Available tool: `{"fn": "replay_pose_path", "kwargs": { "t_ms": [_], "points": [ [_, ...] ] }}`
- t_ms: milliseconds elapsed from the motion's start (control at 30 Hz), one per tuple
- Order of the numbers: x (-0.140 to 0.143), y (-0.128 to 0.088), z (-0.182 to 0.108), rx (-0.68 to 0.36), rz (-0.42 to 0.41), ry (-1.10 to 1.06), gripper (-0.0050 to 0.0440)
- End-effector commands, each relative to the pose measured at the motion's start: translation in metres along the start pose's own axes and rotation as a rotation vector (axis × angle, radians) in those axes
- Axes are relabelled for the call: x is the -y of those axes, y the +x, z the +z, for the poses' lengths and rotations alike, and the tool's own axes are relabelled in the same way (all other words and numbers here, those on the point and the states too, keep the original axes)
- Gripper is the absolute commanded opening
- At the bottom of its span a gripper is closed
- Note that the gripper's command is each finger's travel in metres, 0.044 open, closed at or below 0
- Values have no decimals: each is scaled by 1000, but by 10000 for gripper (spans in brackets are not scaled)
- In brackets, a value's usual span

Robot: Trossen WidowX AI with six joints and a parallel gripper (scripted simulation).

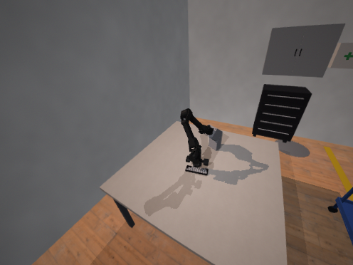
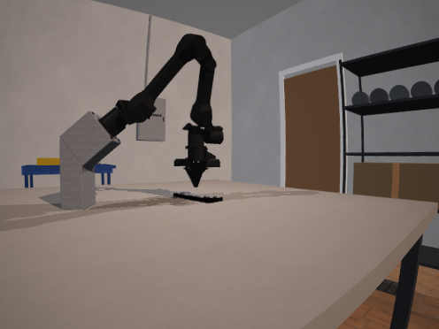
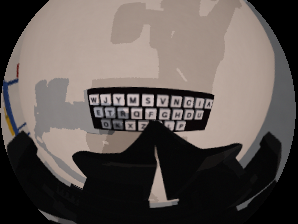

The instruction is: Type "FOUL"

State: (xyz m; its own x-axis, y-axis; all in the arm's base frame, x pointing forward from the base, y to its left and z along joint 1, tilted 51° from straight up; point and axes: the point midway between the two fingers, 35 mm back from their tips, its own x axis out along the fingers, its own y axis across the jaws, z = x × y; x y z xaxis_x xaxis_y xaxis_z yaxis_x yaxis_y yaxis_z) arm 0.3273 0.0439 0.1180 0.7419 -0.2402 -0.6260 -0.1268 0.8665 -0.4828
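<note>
Fingers pressed together into one point, holding nothing, the gripper (image 2: 196, 182) hangs just above the keyboard (image 2: 197, 197), which lies flat on the table (image 2: 265, 248) before the arm's pedestal (image 2: 77, 177). Thin, rigid, probably light: nothing to grasp, just poke single keys squarely from above.

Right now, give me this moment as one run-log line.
phase: approach | gripper: shut, empty, pointing down | position: above the keyboard, apart from it | keys pressed: none visible | keyboard flat on table
</note>
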Motion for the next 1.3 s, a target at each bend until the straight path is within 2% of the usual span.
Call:
{"fn": "replay_pose_path", "kwargs": {
  "t_ms": [0,100,267,767,900,1033,1267],
  "points": [
    [3,-1,0,4,1,0,0],
    [11,-1,1,2,2,1,0],
    [62,-1,0,3,1,1,0],
    [65,-1,0,4,1,0,0],
    [61,-1,-4,4,1,0,0],
    [41,-1,-28,4,1,0,0],
    [40,-1,-29,4,1,0,0]
  ]
}}
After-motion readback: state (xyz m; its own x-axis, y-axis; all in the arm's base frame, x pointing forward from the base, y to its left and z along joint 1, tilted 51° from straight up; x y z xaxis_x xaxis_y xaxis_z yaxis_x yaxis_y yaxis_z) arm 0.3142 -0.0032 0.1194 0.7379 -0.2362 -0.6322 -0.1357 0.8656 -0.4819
